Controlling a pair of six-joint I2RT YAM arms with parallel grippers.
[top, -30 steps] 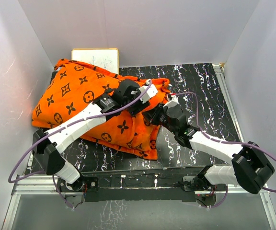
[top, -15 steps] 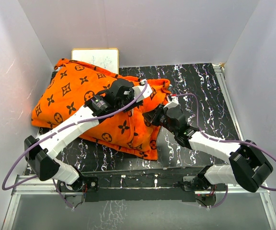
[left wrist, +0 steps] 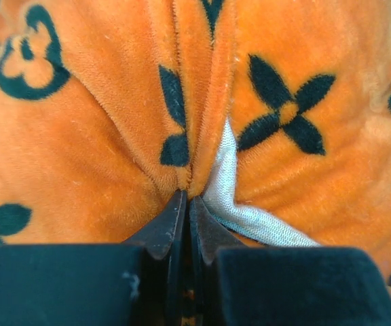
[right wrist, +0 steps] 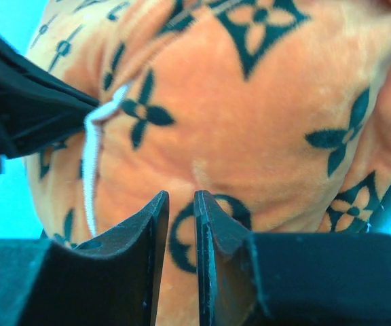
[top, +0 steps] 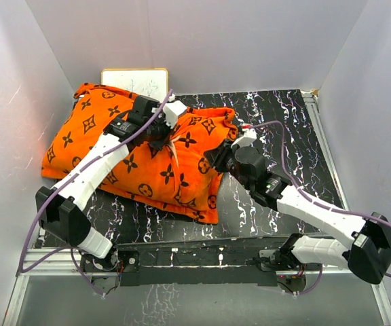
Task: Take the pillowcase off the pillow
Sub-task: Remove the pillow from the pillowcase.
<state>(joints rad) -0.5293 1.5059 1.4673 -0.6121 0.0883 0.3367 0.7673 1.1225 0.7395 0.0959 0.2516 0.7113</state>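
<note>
Left wrist: left claw (left wrist: 187,199) pinches pillowcase (left wrist: 80,149) fold (white strip (left wrist: 226,170) beside).

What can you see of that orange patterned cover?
The pillowcase is bright orange, plush-looking fabric printed with dark flower, star and circle motifs. It lies crumpled around the pillow on the left half of the dark marbled table. A white sliver of pillow shows through a slit. The left gripper has its jaws shut on a fold beside that slit. The right gripper meets its right end, jaws almost closed.
</note>
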